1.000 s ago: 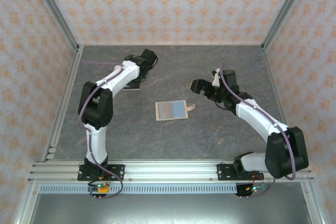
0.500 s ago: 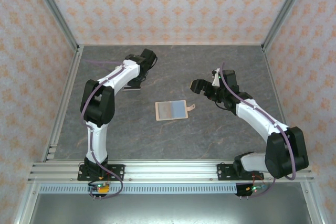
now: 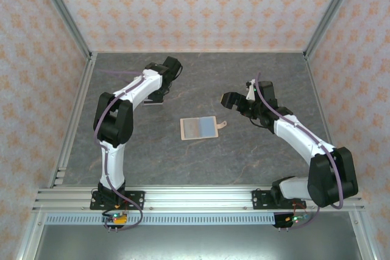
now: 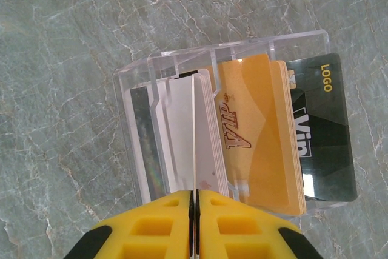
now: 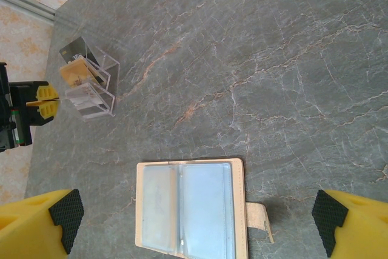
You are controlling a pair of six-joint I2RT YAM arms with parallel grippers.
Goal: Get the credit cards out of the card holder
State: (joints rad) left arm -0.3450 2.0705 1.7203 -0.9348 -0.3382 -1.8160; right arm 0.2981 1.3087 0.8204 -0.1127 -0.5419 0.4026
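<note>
Left gripper [image 4: 194, 201]: yellow fingers pressed together on a thin credit card [image 4: 194, 131] seen edge-on, colour not determinable. This card stands in a clear acrylic stand [image 4: 136, 95] beside grey-white cards [image 4: 179, 137], a tan-orange card [image 4: 260, 144] and a black card [image 4: 324, 144].

Right gripper [image 5: 195, 225]: jaws spread wide, holding nothing.

The card holder [image 3: 199, 128] lies open and flat at mid-table [image 5: 273, 59]. It is beige with pale blue-grey pockets and a snap tab [image 5: 259, 222] at one side. Pocket contents are unclear. In the right wrist view its near edge is cut off and it lies between the fingertips. It is well apart from the left gripper.
</note>
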